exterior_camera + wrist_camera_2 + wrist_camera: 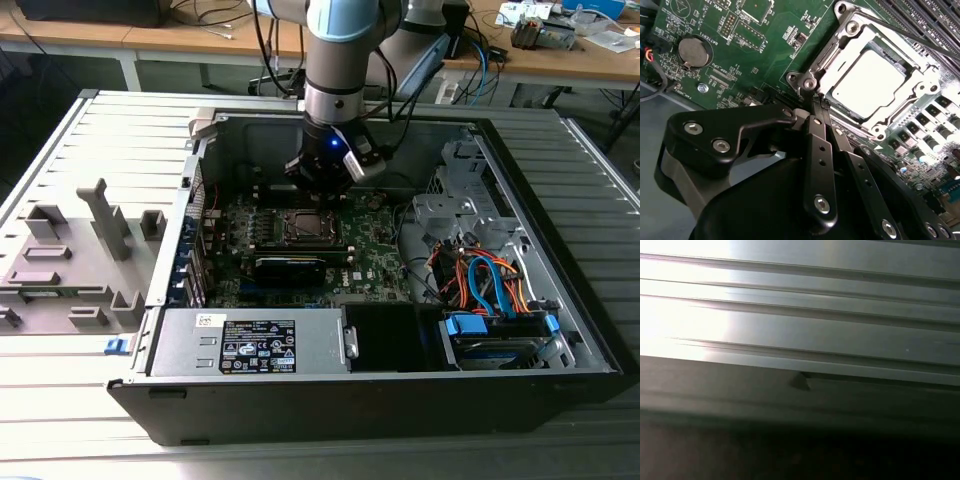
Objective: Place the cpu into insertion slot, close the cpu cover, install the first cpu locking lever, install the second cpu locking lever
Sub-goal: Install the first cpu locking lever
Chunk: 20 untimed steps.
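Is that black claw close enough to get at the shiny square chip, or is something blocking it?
Probably yes. The gripper, fingers together, sits at the corner of the cpu cover; the cpu lies in the cover's window with nothing over it.

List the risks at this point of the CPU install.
The end effector sits shut right beside the cpu cover, which lies closed over the cpu; a sideways slip could scrape the frame or the green board. A thin lever rod crosses near the socket; if it is unlatched, the cover could lift.
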### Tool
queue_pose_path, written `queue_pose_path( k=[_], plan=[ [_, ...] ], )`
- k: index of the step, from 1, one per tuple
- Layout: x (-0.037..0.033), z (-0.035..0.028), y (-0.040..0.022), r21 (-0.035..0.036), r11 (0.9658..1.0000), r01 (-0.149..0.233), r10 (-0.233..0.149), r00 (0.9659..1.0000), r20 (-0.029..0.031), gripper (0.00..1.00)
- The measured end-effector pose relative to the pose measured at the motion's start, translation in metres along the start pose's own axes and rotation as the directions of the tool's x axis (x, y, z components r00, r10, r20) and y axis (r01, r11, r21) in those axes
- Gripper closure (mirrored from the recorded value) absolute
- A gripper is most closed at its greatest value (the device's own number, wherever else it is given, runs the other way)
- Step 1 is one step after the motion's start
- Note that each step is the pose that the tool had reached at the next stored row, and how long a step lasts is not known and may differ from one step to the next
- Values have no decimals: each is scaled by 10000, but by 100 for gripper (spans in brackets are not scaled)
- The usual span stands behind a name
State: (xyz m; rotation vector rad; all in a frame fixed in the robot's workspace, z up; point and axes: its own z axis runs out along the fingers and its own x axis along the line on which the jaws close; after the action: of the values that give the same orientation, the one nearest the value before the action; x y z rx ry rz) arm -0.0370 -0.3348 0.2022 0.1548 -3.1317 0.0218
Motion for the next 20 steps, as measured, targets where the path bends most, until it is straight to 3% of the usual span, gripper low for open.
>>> queue_pose_path(
  k=[4,10,20],
  plan=[
    [-2,-8,22,-12,10000,1,-1,10000,15,89],
    [0,-89,14,-36,10000,2,-2,10000,38,89],
    [26,-81,-249,-76,10000,1,-1,10000,41,89]
  ],
)
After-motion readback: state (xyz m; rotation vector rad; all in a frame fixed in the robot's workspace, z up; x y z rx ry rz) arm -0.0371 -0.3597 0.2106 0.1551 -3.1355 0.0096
